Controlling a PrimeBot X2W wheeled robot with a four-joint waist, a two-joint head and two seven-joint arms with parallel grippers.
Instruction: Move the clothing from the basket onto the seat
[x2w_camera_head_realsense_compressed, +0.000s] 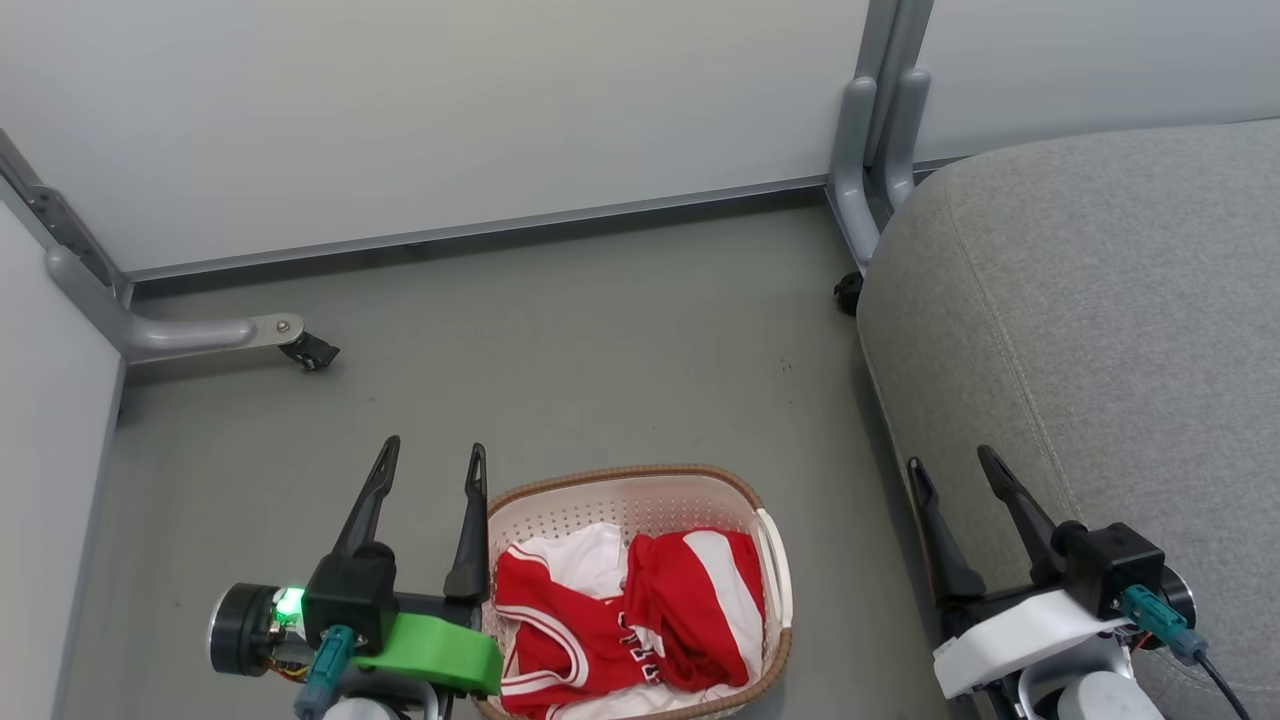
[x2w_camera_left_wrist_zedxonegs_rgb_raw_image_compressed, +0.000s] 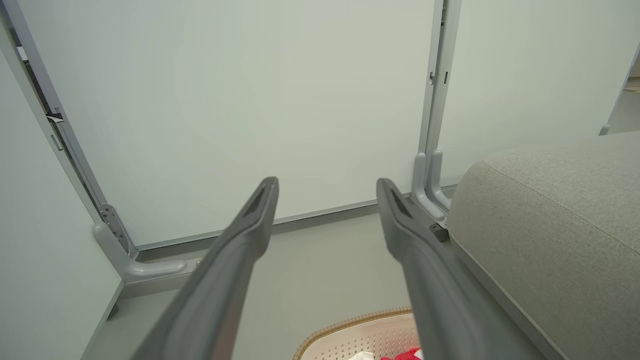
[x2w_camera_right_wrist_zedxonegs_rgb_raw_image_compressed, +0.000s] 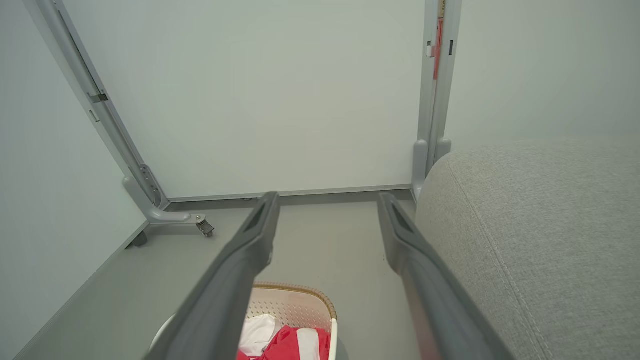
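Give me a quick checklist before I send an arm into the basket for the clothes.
1. Left gripper open and holding nothing: ok.
2. Right gripper open and holding nothing: ok.
3. Clothes lying inside the basket, reachable from above: ok.
4. Basket upright on the floor: ok.
5. Seat to the right of the basket, apart from it: ok.
6. Clothes untangled from each other: cannot tell.
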